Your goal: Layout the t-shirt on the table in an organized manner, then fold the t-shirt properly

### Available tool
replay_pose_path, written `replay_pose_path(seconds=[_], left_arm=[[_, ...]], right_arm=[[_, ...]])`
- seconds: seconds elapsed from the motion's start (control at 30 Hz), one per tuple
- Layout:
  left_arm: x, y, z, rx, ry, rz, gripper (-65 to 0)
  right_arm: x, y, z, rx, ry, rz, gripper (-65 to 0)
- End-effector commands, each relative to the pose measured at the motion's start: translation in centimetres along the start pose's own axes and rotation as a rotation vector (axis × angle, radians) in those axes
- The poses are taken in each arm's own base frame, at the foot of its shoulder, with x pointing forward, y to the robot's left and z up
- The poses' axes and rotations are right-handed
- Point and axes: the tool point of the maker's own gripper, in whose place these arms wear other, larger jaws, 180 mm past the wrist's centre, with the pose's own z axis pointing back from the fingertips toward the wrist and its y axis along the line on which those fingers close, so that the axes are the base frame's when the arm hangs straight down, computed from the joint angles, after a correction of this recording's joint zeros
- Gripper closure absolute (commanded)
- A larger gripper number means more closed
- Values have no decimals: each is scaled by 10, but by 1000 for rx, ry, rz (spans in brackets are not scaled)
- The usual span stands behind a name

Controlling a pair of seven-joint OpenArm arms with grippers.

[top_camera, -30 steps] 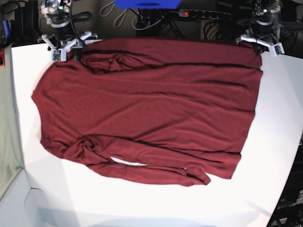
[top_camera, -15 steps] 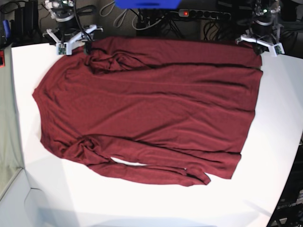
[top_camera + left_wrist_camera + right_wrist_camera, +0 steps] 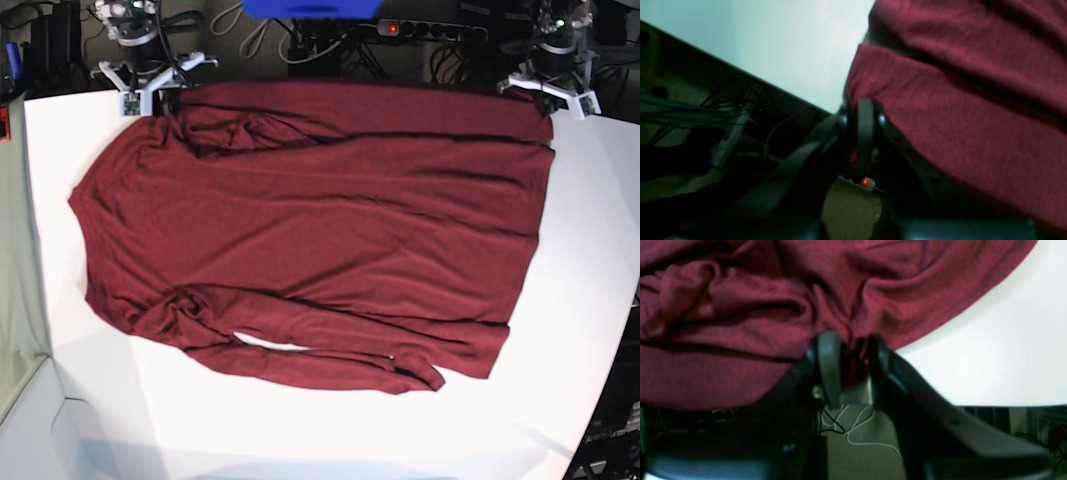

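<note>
Spreading looks mostly done but folding has not begun: in the left wrist view the left gripper point(image 3: 864, 133) is clamped tight on the hem corner of the t-shirt point(image 3: 967, 110), at the dark edge of the table point(image 3: 786, 46), with cables point(image 3: 690, 113) in the gloom below. From the right wrist view, the right gripper point(image 3: 850, 356) has its jaws narrowed around a pinch of bunched cloth at the far edge, and the fabric there is rumpled and needs smoothing. Seen from the base view, the shirt lies broad and nearly flat across the middle of the white tabletop, one sleeve crumpled along the near edge, while a power strip point(image 3: 430, 30) and tangled wires sit behind the table
</note>
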Motion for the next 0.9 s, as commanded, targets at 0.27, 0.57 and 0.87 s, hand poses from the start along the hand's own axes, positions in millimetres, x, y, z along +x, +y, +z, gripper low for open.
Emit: replay_pose_path(seconds=[0.27,0.57,0.87], left_arm=[[28,-37,-3,-133,-48,20,0],[74,-46,11,-157,-170,34,0],[78,-54,14,-179,-136,26,0]], right_arm=[[18,-5,4,-12,-56,8,0],[50,-5,11,-19,-139,29,0],[57,-4,12,-17,-157,32,0]])
